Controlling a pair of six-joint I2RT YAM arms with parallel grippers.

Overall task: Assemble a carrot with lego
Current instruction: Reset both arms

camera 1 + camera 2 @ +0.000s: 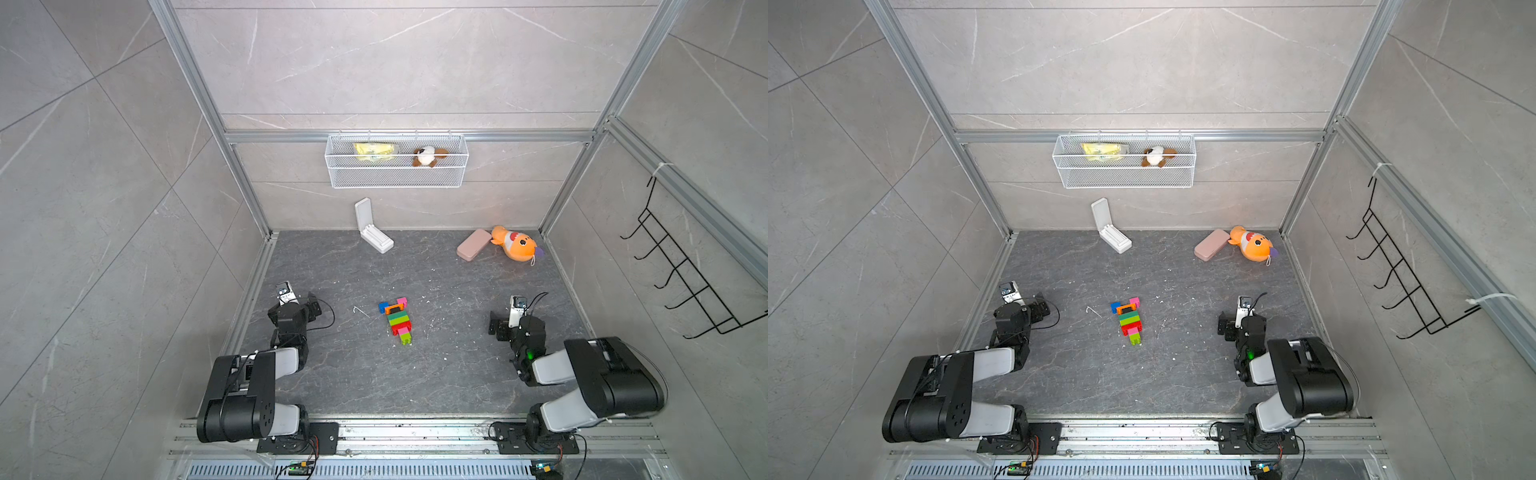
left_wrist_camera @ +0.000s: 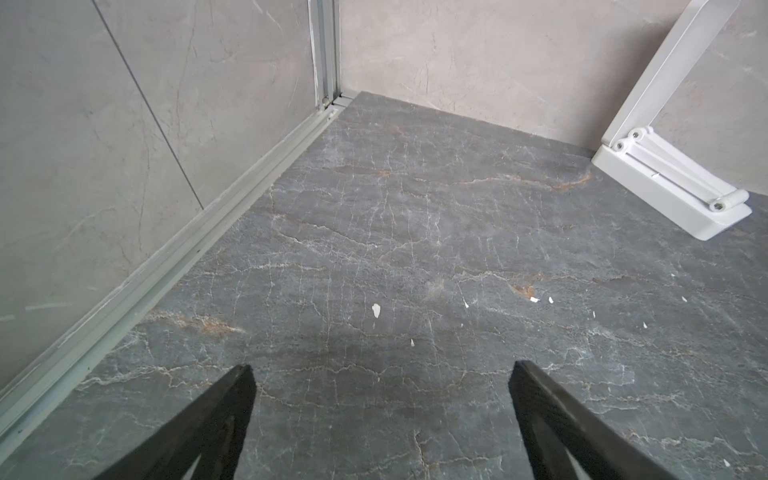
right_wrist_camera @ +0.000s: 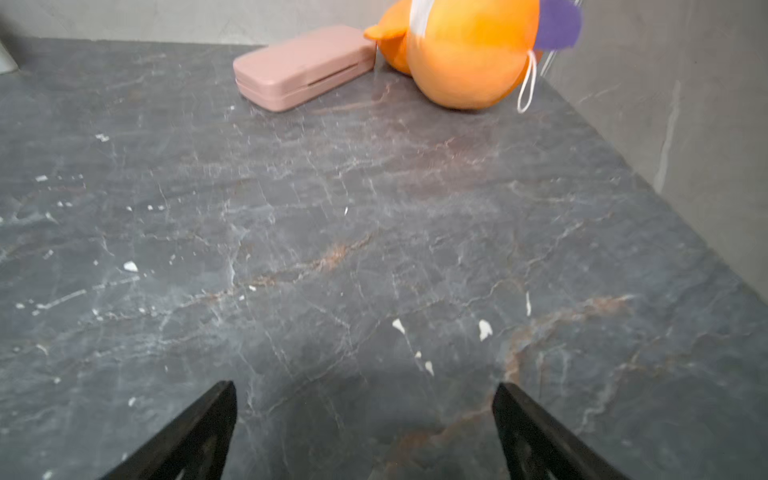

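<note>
The carrot (image 1: 397, 321) lies assembled on the desk (image 1: 436, 374). Either side, left jaws and right jaws gape empty.

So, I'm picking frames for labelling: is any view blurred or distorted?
Right wrist view: soft, the plush fish and pink case smeared. Left wrist view: sharp, the white case crisp. Both top views: wide-angle, the frame posts splay outward, yet the brick carrot reads clearly.

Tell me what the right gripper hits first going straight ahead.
The right gripper has free tabletop ahead, then probably the end of the pink case beside the orange plush fish; depth unclear.
</note>
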